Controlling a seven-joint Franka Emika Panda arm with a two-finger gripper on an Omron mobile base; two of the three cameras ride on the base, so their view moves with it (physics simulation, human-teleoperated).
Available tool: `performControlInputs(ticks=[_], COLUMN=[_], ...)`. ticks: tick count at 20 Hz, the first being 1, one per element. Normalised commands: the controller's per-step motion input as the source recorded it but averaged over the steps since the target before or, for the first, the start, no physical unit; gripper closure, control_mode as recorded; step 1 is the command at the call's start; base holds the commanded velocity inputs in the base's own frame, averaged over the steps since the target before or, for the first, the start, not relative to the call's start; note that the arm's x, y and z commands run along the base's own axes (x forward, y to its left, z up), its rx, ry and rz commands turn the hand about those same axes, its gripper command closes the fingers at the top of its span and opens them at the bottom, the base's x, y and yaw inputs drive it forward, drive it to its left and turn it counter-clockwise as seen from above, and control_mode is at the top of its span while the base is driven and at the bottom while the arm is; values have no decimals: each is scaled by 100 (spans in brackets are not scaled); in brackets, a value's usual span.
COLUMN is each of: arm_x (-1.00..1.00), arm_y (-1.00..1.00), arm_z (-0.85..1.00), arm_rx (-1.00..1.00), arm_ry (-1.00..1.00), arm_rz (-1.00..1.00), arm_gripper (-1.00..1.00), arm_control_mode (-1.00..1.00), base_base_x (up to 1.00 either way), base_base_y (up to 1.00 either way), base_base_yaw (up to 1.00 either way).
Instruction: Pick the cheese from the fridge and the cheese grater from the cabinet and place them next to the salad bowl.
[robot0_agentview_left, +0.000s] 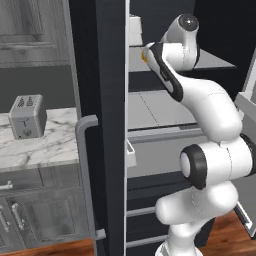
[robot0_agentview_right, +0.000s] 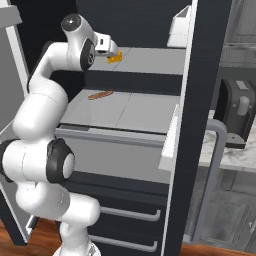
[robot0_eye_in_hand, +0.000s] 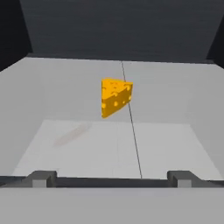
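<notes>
The cheese (robot0_eye_in_hand: 116, 97), a yellow-orange wedge with holes, stands on an upper pale grey shelf (robot0_agentview_right: 150, 61) inside the open fridge (robot0_agentview_left: 100, 100). In the right base view the cheese (robot0_agentview_right: 116, 57) lies just in front of my gripper (robot0_agentview_right: 111, 53). In the hand view my gripper (robot0_eye_in_hand: 113, 178) is open, its fingertips (robot0_eye_in_hand: 41, 177) wide apart and short of the wedge, with nothing between them. A sliver of the cheese (robot0_agentview_left: 144, 56) peeks out beside the arm. The grey wood cabinet (robot0_agentview_left: 30, 30) is shut at the upper left. The cheese grater and the salad bowl are out of view.
The black fridge door (robot0_agentview_right: 200, 100) with its grey bar handle (robot0_agentview_left: 85, 150) stands open beside the arm. A grey toaster (robot0_agentview_left: 27, 116) sits on the marble counter (robot0_agentview_left: 45, 145). A brown item (robot0_agentview_right: 100, 94) lies on the lower shelf. A white box (robot0_agentview_right: 180, 25) sits in the door rack.
</notes>
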Motion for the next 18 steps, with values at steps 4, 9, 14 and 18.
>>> performControlInputs(ticks=[4,9,14,18], arm_x=[59,57,43,47], arm_y=[1,1,1,6], arm_z=[0,-1,-3,-6], arm_rx=[0,0,0,0], arm_ry=[12,2,0,0], arm_rz=[0,0,0,0], arm_gripper=[-100,-100,-100,-100], arm_control_mode=[-100,-100,-100,-100], base_base_x=[0,0,0,0], base_base_y=[0,0,0,0], base_base_yaw=[0,0,0,0])
